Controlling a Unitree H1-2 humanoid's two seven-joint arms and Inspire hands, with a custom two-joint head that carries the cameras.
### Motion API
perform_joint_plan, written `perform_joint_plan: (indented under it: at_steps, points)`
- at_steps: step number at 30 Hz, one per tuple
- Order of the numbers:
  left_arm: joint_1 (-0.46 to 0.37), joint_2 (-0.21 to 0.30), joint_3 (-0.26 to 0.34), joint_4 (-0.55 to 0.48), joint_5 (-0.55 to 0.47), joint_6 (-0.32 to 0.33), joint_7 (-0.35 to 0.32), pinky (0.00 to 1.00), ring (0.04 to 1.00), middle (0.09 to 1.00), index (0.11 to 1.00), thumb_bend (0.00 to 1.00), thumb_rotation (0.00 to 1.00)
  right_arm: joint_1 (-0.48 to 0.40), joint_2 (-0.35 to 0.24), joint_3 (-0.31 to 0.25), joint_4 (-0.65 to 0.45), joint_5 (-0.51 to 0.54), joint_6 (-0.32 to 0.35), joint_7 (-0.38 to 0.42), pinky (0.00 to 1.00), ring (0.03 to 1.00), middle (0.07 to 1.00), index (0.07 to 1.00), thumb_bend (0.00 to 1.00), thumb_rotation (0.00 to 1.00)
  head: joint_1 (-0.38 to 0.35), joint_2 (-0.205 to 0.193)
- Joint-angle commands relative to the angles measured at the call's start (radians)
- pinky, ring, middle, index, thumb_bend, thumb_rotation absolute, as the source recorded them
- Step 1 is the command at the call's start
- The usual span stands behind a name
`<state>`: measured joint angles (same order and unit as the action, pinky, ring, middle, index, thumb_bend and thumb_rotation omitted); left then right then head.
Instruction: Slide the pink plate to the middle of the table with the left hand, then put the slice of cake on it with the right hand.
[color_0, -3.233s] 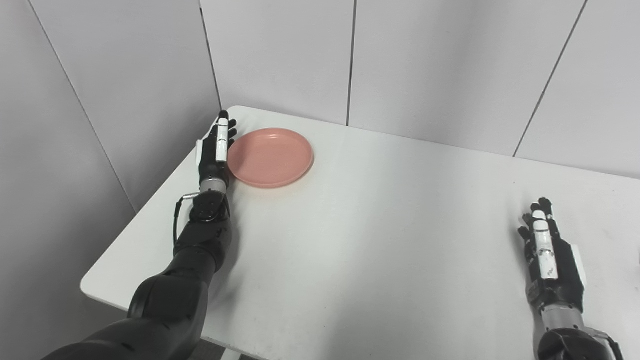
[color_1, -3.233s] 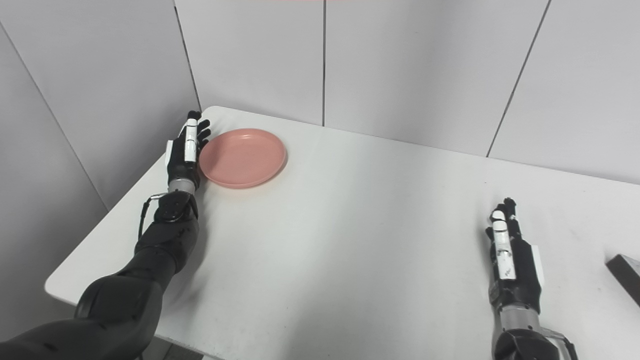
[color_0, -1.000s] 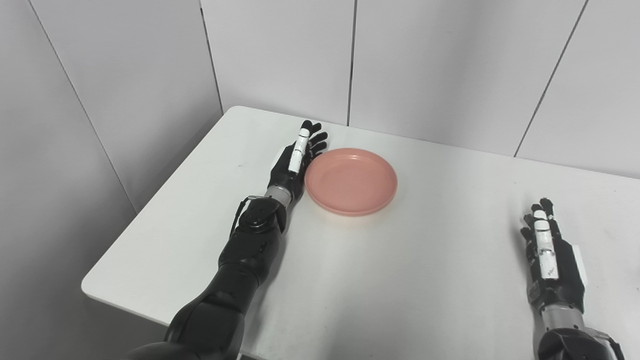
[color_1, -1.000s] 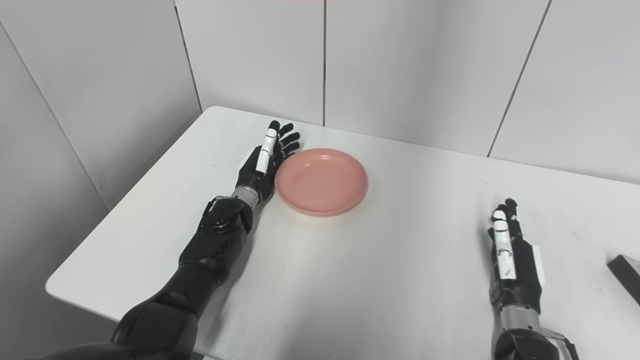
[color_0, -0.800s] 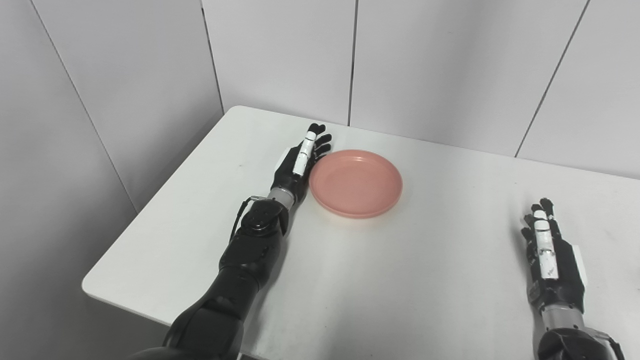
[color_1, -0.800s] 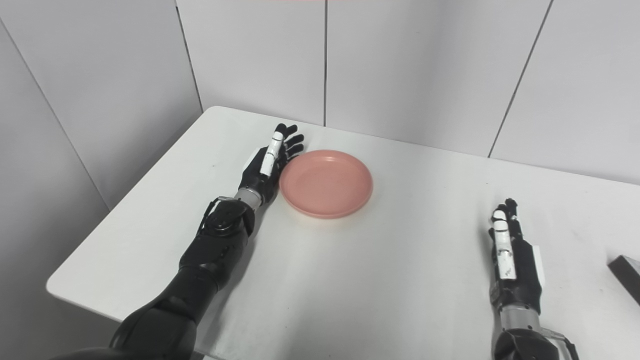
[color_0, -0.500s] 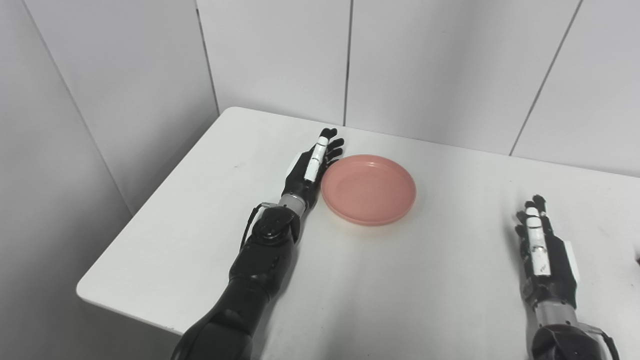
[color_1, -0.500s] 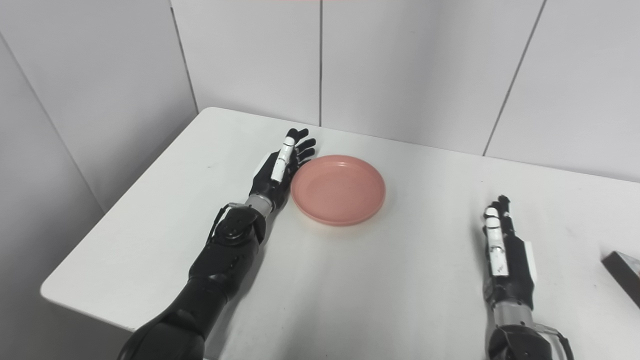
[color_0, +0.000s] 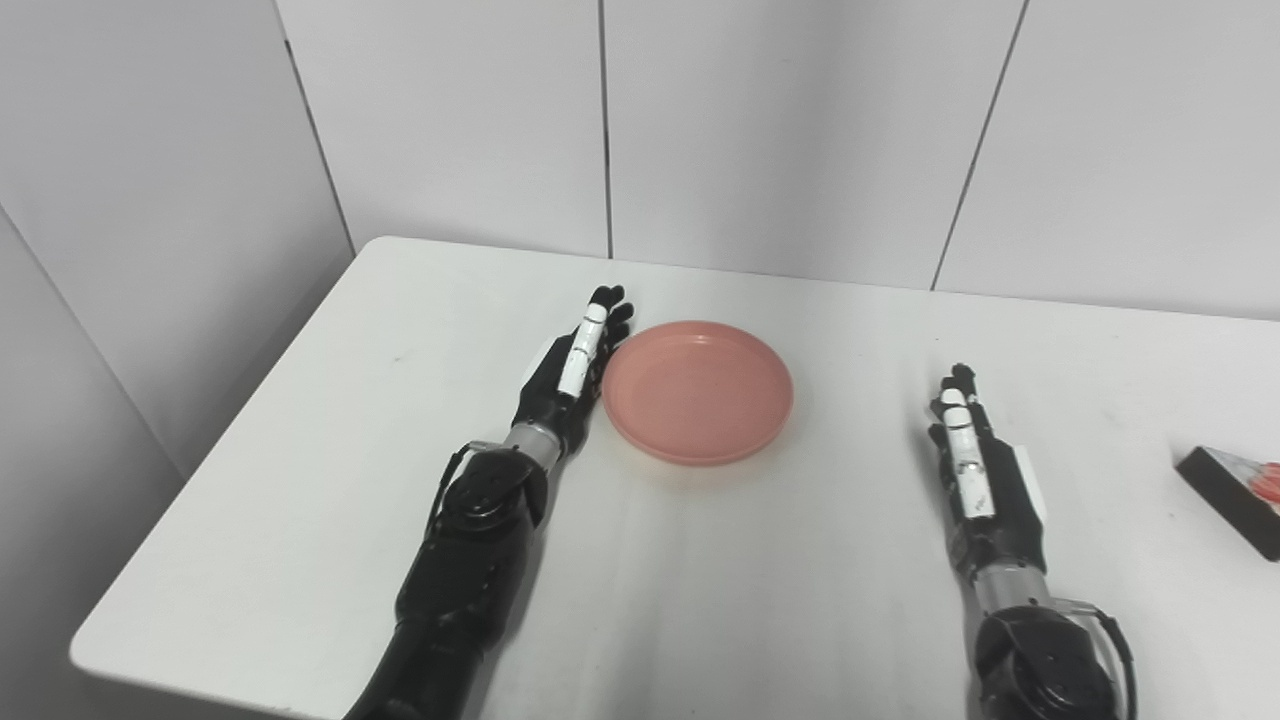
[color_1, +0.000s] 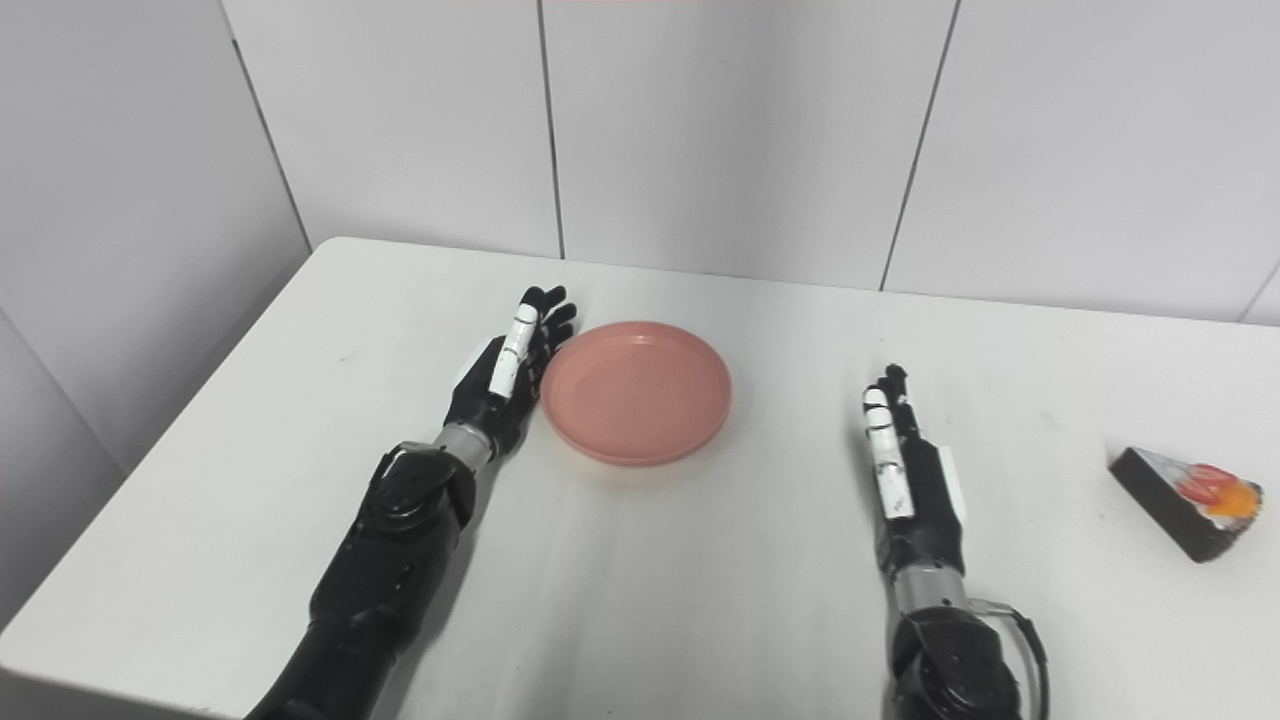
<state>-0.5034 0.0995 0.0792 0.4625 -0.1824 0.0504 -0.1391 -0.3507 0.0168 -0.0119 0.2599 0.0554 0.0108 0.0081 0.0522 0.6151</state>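
Note:
The pink plate (color_0: 698, 390) lies flat on the white table (color_0: 760, 560), left of the middle. My left hand (color_0: 568, 369) is open, fingers straight, its edge against the plate's left rim. My right hand (color_0: 974, 474) is open and empty, resting edge-down on the table to the right of the plate. The slice of cake (color_1: 1185, 497), a dark wedge with red and orange topping, lies at the far right of the table; it also shows at the right edge of the left eye view (color_0: 1235, 483).
White wall panels (color_0: 780, 130) stand right behind the table and along its left side. The table's near-left corner (color_0: 90, 640) drops off.
My left hand has pushed the plate from the far left corner rightward toward the table's middle. The camera has turned right, bringing the cake into view. The right hand has stayed put.

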Motion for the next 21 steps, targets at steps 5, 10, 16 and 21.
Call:
perform_joint_plan:
  at_steps: [5,10,16,21]
  points:
    - [-0.001,-0.006,-0.014,-0.064,-0.032,0.027,-0.059,1.00,1.000,0.994,0.992,0.72,1.00,-0.046,0.032,0.007,-0.020,-0.012,0.003,-0.023,1.00,0.981,0.991,1.000,0.45,0.86,-0.056,0.003]
    - [0.027,-0.020,-0.034,-0.097,-0.015,0.038,-0.064,1.00,1.000,0.990,0.988,0.72,1.00,-0.051,0.042,0.015,-0.005,-0.026,-0.006,-0.036,1.00,0.978,0.988,0.997,0.45,0.85,-0.101,0.005]
    - [0.057,-0.039,-0.058,-0.105,-0.003,-0.002,-0.054,1.00,1.000,1.000,1.000,0.71,1.00,-0.058,0.053,0.020,0.012,-0.035,-0.016,-0.043,1.00,0.974,0.982,0.985,0.48,0.85,-0.151,0.005]
    - [0.066,-0.047,-0.059,-0.089,-0.004,-0.049,-0.057,1.00,1.000,1.000,1.000,0.71,1.00,-0.065,0.063,0.023,0.026,-0.050,-0.024,-0.058,1.00,0.965,0.972,0.970,0.50,0.82,-0.185,0.006]
